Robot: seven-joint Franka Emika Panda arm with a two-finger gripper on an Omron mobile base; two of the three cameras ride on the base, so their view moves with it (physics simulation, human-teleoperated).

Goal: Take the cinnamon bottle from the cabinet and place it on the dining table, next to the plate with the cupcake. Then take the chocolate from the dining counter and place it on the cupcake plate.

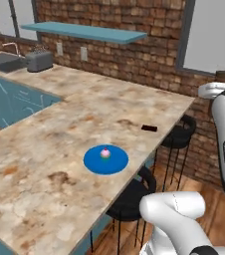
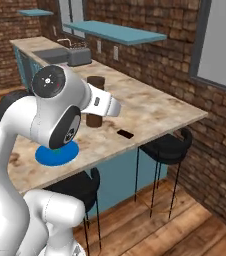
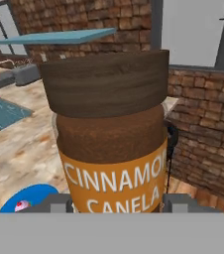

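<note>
Clamped between the gripper [image 3: 116, 202] fingers, the cinnamon bottle [image 3: 110, 134] shows a dark wooden lid, brown powder and an orange label reading "CINNAMON CANELA".

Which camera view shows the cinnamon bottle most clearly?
The hand view: the cinnamon bottle stands close to the camera, with its dark wooden cap and orange label readable, held in the gripper. The right base view shows it small, as a dark cylinder partly hidden behind the arm. The left base view gives nothing clear of it.
</note>
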